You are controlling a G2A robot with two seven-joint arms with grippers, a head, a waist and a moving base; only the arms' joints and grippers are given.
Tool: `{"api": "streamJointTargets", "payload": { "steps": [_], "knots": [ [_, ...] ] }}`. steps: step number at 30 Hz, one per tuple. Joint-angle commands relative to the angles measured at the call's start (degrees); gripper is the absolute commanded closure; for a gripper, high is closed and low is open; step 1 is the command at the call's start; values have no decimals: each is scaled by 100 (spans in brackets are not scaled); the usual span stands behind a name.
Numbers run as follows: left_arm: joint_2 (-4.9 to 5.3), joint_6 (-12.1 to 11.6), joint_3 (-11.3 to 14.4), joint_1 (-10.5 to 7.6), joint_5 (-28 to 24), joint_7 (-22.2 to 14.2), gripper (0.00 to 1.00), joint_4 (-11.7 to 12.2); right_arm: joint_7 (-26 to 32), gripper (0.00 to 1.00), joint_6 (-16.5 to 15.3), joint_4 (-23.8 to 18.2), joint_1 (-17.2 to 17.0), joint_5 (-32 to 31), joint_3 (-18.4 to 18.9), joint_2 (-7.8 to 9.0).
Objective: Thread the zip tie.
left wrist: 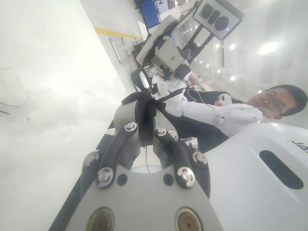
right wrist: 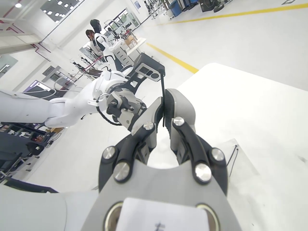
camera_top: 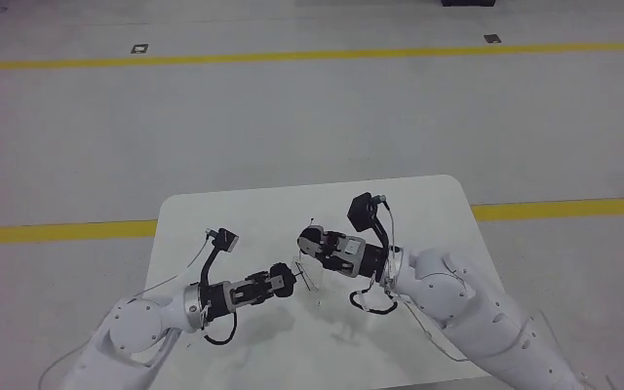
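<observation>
A thin black zip tie point(right wrist: 163, 82) stands upright between the pads of my right gripper point(right wrist: 164, 104), which is shut on it, its free end sticking up past the fingertips. My left gripper point(left wrist: 144, 108) is shut too. A thin dark strand point(left wrist: 146, 157) that looks like the zip tie runs back between its fingers, though the pinch point itself is hidden. In the top view the left gripper point(camera_top: 289, 274) and the right gripper point(camera_top: 309, 246) sit tip to tip, a short gap apart, above the middle of the white table point(camera_top: 419, 205).
A clear plastic tray point(camera_top: 310, 280) lies on the table just below the grippers; spare black zip ties lie in this tray point(right wrist: 237, 152). Bare tabletop lies all around, with rounded edges and grey floor with yellow lines beyond.
</observation>
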Motion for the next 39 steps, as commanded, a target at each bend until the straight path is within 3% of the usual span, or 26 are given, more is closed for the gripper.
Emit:
{"api": "streamJointTargets", "payload": {
  "steps": [1, 9, 16, 28, 39],
  "knots": [
    [0, 0, 0, 0, 0, 0, 100, 0, -132, 100, 0, -11, 79, -5, -138, 107],
    [0, 0, 0, 0, 0, 0, 100, 0, -926, 100, 0, 38, 444, -175, -821, 554],
    [0, 0, 0, 0, 0, 0, 100, 0, -2077, 100, 0, 167, 866, -432, -1646, 984],
    [0, 0, 0, 0, 0, 0, 100, 0, -2077, 100, 0, 167, 866, -432, -1646, 984],
    [9, 107, 96, 82, 874, 801, 100, -200, -2084, 100, 0, 103, 761, 478, -1661, 893]
  ]
}}
